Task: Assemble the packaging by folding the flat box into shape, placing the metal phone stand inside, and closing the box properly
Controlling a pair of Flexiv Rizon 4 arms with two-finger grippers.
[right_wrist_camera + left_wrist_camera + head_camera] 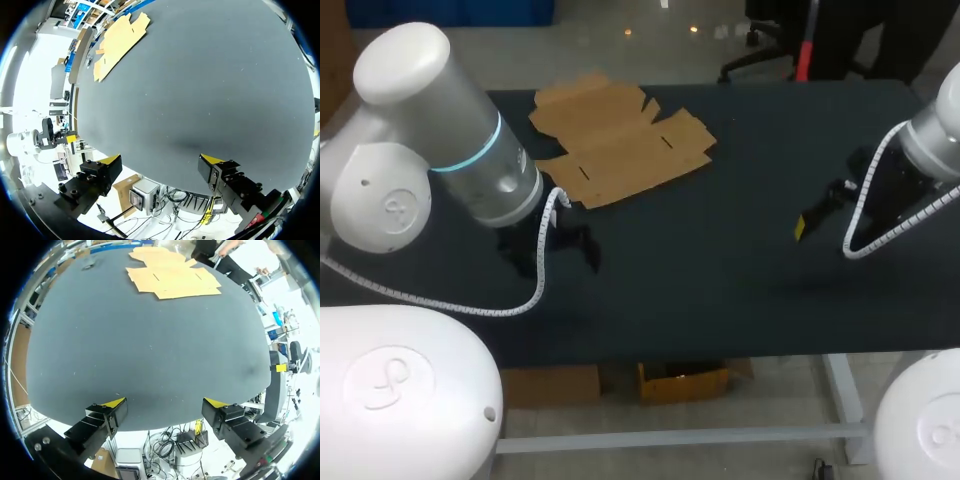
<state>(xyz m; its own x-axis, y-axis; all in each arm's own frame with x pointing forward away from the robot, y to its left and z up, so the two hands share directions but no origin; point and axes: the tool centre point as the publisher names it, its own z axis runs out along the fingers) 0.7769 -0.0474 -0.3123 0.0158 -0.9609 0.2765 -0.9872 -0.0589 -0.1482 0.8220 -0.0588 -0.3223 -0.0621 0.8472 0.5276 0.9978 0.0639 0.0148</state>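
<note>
The flat brown cardboard box (620, 140) lies unfolded on the dark table at the back, left of the middle. In the left wrist view the cardboard (172, 275) lies far ahead of my left gripper (165, 402), which is open and holds nothing. My left gripper (570, 245) hovers in front of the box, partly hidden by its arm. My right gripper (812, 215) hangs over the table's right part, well away from the cardboard (117, 42). It is open and holds nothing (160, 159). A small grey thing (90, 262) sits beside the box, too small to identify.
The black tabletop (720, 280) is bare between the two grippers and along its front edge. My left arm's large white link (450, 140) covers the table's left part in the head view.
</note>
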